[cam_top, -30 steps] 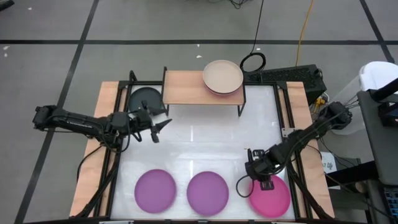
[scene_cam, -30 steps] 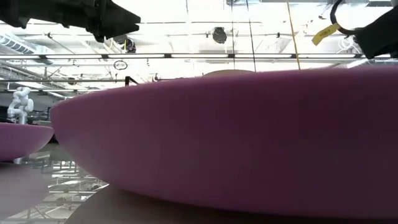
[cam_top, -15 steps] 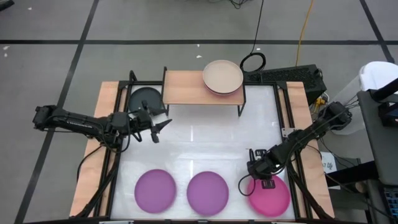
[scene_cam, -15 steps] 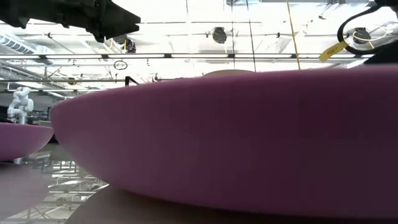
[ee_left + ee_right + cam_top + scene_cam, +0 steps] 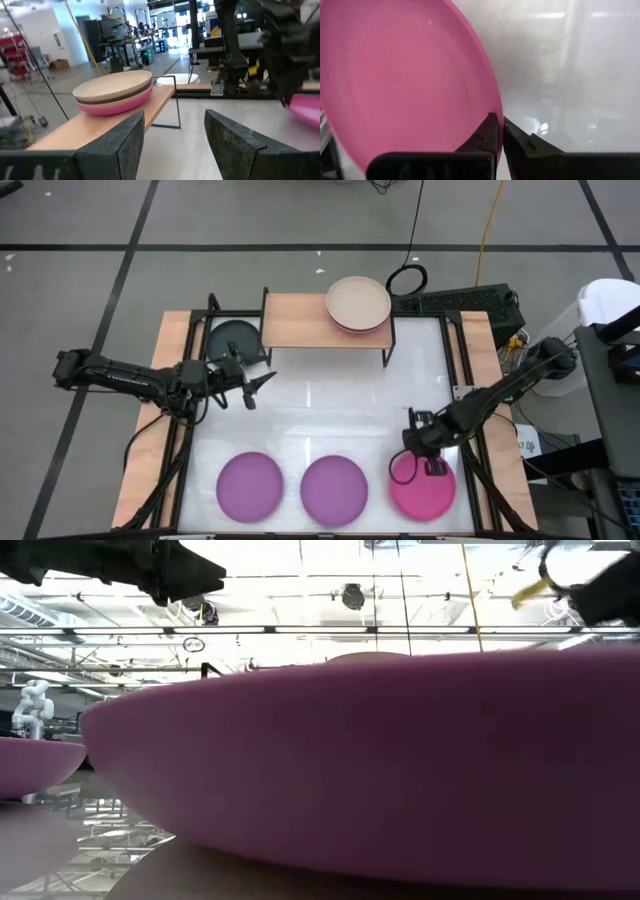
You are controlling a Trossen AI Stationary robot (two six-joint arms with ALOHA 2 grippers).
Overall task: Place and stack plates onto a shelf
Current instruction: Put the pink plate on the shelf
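A magenta pink plate (image 5: 420, 490) is at the table's near right, and my right gripper (image 5: 432, 468) is shut on its far rim; it also shows in the right wrist view (image 5: 405, 85). Two purple plates (image 5: 249, 485) (image 5: 334, 488) lie flat along the near edge. The wooden shelf (image 5: 300, 322) stands at the far edge and bears a stack of plates (image 5: 358, 304), beige on top and pink at the bottom (image 5: 114, 92). A black plate (image 5: 230, 338) lies left of the shelf. My left gripper (image 5: 252, 385) is open and empty just near of the black plate. My right gripper pinches the pink plate's rim (image 5: 492, 112) between its two fingers, one finger on the plate's inner side and one outside it. It comes from the far right, slanting down. In the wrist view the plate looks tilted; whether its near edge rests on the table, I cannot tell.
Bare white tabletop (image 5: 330, 405) lies between the shelf and the row of plates. The shelf's left half (image 5: 290, 320) is bare wood. In the low view a purple plate (image 5: 380, 770) fills most of the picture. Black frame rails run along both table sides.
My right gripper has turned and shifted a little toward the far edge and has closed on the pink plate. The plate has moved a short way toward the table's left and far side.
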